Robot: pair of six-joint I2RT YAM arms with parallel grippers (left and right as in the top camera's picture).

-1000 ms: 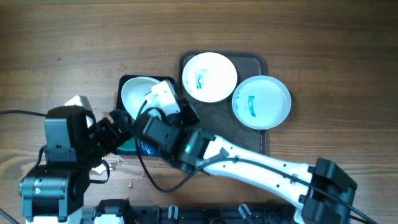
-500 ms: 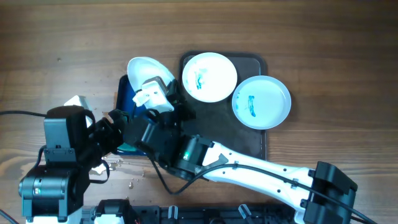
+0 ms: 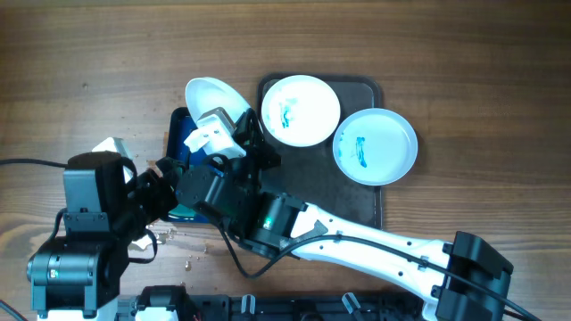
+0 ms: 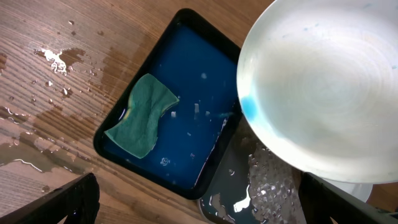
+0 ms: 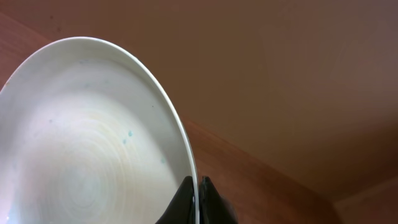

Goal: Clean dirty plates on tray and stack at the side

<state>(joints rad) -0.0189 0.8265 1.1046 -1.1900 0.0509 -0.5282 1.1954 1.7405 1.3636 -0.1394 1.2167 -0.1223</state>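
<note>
We hold the plate (image 3: 212, 96) tilted, right fingers (image 5: 184, 198) clamped on its rim, seemingly to drain into the basin (image 4: 193, 74) at the tray's (image 3: 357, 94) nine o'clock; left fingers (image 4: 74, 199) apart.

The right claw (image 5: 198, 194) has lifted the white plate (image 3: 211, 96) from the blue basin (image 4: 186, 81), tilting it.

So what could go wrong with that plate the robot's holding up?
The right tool pinches the white plate only by its rim, tilted, up over the blue wash tub. It may be wet, so it might slip, crash down and splash. There are puddles on the table too, so more drips could spread the mess.
</note>
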